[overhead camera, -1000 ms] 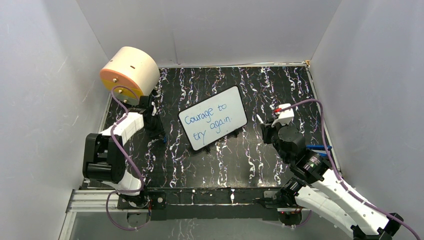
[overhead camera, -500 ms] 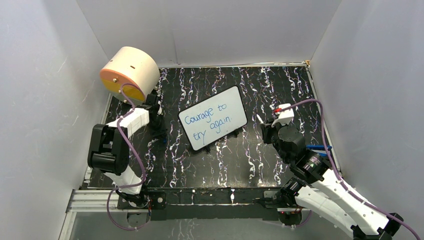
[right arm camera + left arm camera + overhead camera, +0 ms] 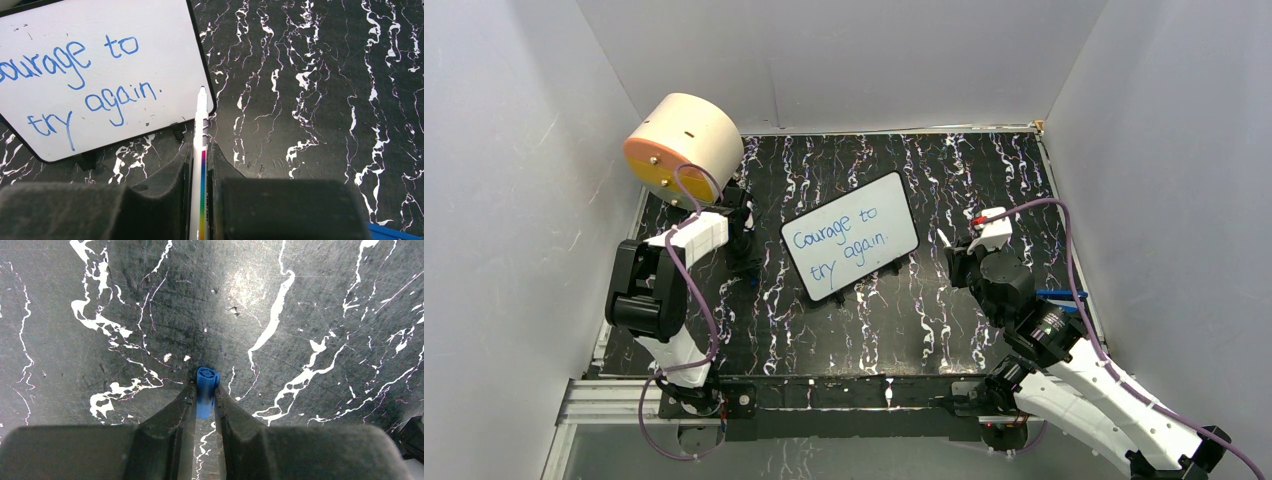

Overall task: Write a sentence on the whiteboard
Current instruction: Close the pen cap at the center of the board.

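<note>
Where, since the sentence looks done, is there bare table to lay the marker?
Bare table lies beyond the whiteboard toward the far right corner, and along the near edge. The far left, by the drum and left gripper, is crowded.

Black marbled table (image 3: 984, 170), whiteboard (image 3: 851, 235) at centre, drum (image 3: 689, 135) far left

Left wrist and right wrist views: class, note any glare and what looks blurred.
Left wrist view: a pale glare patch on the table; the left tool looks soft. Right wrist view: the sentence reads sharp, the right tool blurs near the lens.
</note>
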Motion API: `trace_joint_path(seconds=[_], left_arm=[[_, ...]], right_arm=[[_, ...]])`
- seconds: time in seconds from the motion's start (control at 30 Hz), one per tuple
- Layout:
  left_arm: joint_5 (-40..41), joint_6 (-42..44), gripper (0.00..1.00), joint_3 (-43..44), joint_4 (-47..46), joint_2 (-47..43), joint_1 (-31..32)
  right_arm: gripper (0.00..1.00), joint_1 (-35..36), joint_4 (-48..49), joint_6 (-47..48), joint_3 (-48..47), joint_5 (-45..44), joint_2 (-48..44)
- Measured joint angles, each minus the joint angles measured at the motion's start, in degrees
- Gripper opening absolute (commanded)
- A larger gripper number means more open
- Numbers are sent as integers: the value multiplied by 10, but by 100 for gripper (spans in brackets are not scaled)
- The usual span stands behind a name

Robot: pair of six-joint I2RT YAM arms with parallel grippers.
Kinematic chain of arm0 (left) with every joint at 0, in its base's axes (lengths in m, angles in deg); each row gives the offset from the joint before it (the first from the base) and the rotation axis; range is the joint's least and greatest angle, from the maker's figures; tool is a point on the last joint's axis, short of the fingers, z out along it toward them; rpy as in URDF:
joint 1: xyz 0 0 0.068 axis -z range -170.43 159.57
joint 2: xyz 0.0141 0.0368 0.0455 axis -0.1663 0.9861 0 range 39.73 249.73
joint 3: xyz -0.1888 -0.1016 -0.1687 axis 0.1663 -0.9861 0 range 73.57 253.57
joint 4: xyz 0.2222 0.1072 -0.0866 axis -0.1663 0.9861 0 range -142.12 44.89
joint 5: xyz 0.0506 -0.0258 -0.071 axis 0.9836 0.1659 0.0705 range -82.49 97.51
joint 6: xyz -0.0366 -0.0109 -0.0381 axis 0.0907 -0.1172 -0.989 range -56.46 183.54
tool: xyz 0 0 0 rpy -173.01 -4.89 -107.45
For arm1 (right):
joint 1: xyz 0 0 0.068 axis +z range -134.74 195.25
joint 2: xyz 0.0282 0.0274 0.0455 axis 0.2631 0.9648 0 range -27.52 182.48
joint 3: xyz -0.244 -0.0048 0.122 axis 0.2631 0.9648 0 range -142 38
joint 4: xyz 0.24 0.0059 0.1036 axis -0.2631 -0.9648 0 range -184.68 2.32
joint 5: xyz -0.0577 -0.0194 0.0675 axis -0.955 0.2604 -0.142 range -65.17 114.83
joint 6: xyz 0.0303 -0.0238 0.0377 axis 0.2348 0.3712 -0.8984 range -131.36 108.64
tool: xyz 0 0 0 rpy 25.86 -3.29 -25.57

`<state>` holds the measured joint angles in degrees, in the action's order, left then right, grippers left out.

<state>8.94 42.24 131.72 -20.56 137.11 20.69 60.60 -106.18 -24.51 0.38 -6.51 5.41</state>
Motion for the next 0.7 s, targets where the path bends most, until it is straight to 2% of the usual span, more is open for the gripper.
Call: trace_joint_path(seconds=[0.1,0.7], left_arm=[[0,2,0,0,1,0,0],[-8,-33,0,-44,-9,-51,0]], right_arm=[[0,0,0,0,0,0,1],[0,0,6,0,0,31,8]])
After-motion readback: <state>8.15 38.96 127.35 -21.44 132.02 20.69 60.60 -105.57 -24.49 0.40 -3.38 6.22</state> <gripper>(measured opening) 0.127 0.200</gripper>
